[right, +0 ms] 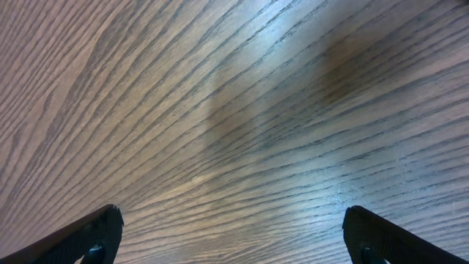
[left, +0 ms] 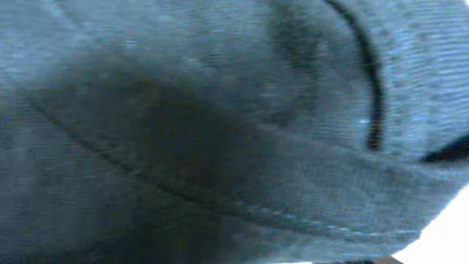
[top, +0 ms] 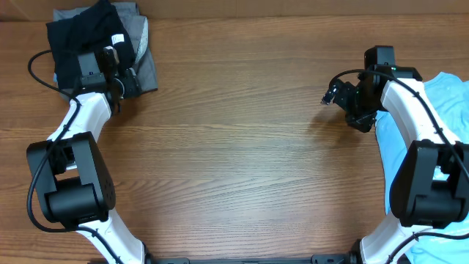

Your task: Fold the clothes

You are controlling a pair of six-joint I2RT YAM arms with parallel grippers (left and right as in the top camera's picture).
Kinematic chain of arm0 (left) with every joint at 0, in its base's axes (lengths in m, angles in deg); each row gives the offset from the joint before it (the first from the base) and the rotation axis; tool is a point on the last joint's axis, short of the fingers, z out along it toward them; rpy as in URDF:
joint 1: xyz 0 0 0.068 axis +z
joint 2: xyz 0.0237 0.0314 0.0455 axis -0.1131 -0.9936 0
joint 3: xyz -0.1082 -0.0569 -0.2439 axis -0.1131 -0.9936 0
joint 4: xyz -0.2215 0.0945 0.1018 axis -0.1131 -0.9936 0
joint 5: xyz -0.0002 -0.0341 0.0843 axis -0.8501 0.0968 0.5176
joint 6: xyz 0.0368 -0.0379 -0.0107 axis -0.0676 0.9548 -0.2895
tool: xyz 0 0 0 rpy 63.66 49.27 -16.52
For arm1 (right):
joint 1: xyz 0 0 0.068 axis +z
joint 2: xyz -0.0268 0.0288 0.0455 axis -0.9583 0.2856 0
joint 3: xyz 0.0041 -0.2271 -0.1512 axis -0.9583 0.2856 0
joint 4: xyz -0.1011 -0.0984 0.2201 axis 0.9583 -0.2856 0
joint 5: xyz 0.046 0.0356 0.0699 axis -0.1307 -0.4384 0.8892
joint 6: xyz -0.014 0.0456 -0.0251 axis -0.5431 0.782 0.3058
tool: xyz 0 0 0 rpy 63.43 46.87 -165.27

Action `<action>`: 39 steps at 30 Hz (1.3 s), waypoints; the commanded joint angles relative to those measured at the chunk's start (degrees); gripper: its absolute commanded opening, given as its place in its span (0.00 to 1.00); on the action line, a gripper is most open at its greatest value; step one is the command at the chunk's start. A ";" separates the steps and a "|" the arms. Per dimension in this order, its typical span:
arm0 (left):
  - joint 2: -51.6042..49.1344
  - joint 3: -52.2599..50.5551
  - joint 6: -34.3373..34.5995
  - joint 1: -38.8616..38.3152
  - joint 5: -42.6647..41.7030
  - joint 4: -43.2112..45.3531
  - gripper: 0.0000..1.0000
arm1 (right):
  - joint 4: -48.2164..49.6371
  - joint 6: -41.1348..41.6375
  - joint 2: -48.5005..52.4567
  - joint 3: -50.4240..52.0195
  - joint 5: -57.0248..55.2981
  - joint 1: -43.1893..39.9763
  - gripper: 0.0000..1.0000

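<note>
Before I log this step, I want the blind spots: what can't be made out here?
Left gripper: overhead, dark against the black T-shirt; jaws unreadable.
Left wrist view: blurred cloth fills it; fingers hidden.
Grey garment: overhead, mostly under the black T-shirt.
Light-blue T-shirt: overhead, cut by the right edge, partly behind the right arm.

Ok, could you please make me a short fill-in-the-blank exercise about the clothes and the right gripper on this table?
1. The garment under the black T-shirt is ___ in colour.
2. The right gripper hangs over the bare table with its jaws ___.
3. By the robot's own sides, the light-blue T-shirt lies at the ___ edge of the table.
Missing words: grey; open; right.
</note>
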 commanded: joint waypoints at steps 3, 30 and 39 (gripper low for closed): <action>0.02 1.53 -1.79 -0.96 -3.15 0.50 0.63 | 0.17 0.02 -1.77 -1.03 -0.35 0.11 1.00; 0.94 1.53 -7.32 -5.33 -10.69 -3.41 0.33 | 0.17 0.02 -1.77 -1.03 -0.35 0.11 1.00; 9.57 1.53 -9.25 -5.51 -14.88 -4.63 0.28 | 0.17 0.02 -1.77 -1.03 -0.35 0.11 1.00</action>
